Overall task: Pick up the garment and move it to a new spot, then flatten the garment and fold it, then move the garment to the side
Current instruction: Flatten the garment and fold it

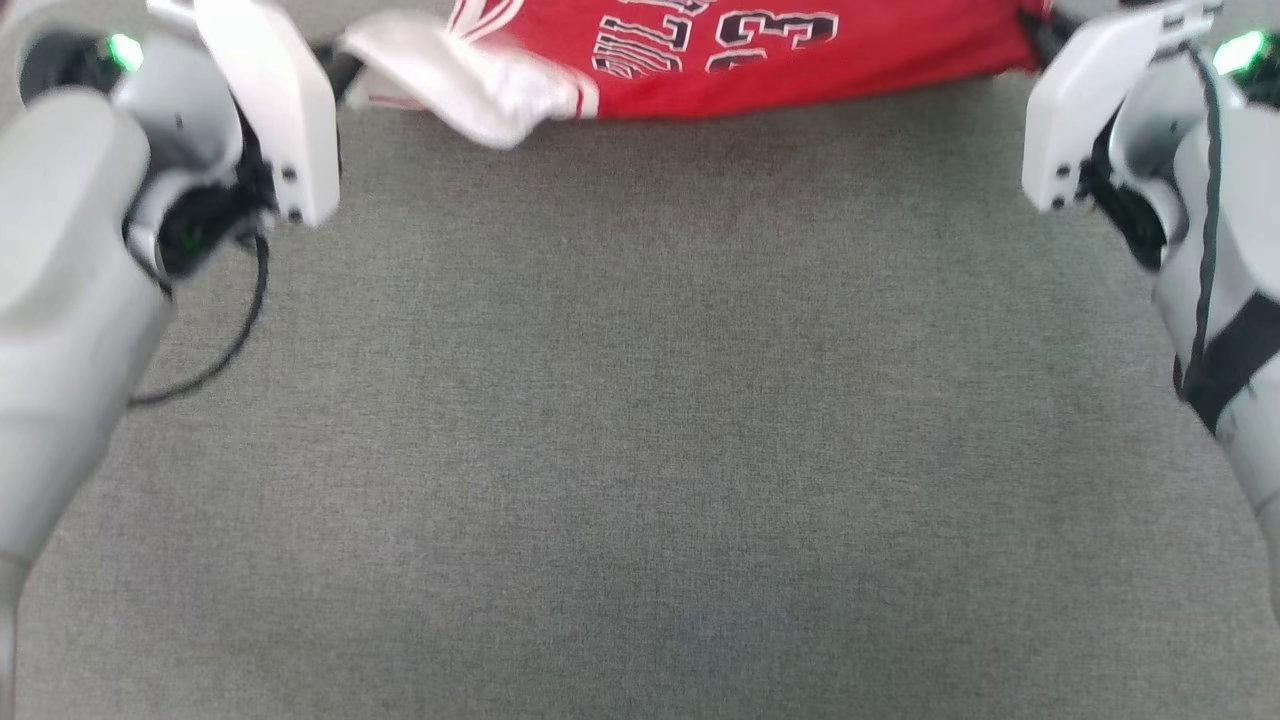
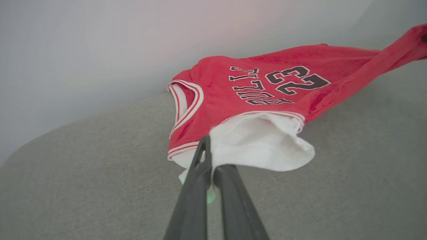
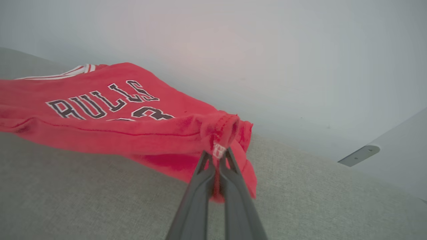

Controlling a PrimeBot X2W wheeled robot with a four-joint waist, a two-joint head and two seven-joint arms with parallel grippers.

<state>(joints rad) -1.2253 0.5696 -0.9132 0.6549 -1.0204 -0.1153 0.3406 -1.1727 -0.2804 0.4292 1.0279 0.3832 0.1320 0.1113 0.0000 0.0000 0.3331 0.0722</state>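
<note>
Garment (image 1: pixel 800 70) at 12 o'clock, pinched by left gripper (image 2: pixel 211 156) at sleeve (image 2: pixel 267 143), right gripper (image 3: pixel 217 154) at hem (image 3: pixel 220 128): draw evenly toward 6, taut, low.

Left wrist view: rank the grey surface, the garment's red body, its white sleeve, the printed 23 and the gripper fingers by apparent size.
1. grey surface
2. garment, red body
3. white sleeve and left gripper, about alike; the gripper sits nearest the camera, so I won't rank them
4. printed 23
</note>
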